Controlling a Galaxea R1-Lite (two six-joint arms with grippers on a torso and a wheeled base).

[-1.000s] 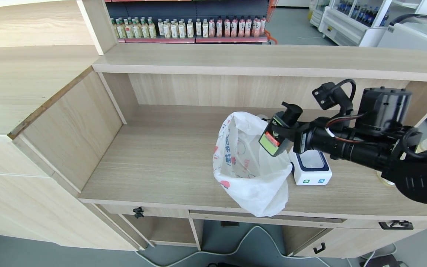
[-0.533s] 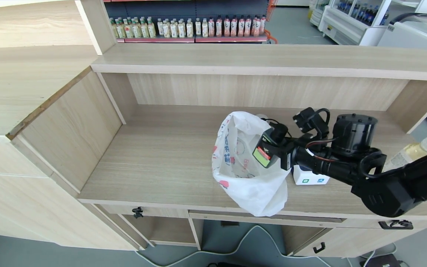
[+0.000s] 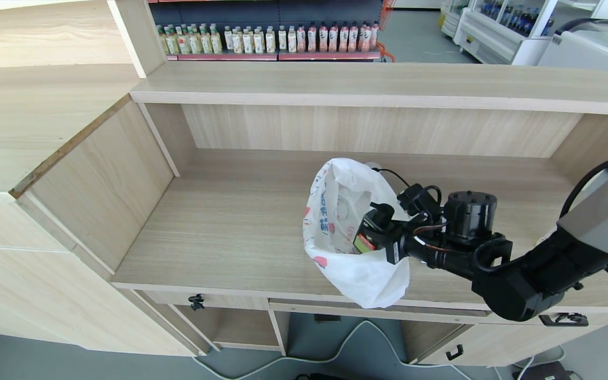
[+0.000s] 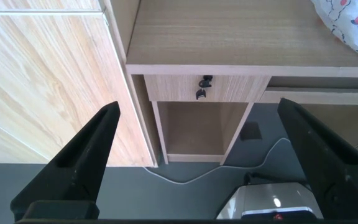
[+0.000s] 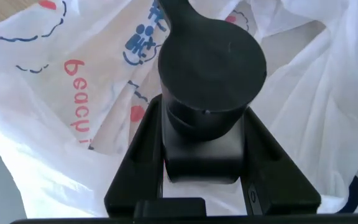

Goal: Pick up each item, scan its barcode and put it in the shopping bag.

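Note:
A white plastic shopping bag [image 3: 342, 264] with red and blue print stands open near the counter's front edge. My right gripper [image 3: 380, 241] is shut on a black bottle [image 3: 366, 240] with a green and red label, held just inside the bag's mouth. In the right wrist view the bottle's black pump cap [image 5: 211, 68] sits between the dark fingers [image 5: 135, 165], with the bag's inner wall [image 5: 61, 93] all around it. My left gripper [image 4: 197, 168] hangs open higher than and in front of the counter, nothing between its fingers.
The wooden counter [image 3: 230, 232] has a raised back wall, a top ledge [image 3: 367, 82] and a side panel on the left. Under its front edge [image 4: 229, 65] are a drawer and an open compartment. A cable lies on the floor.
My right arm has come down and toward the counter's front, taking the bottle from above the bag's rim down into its mouth. The arm now covers the white scanner.

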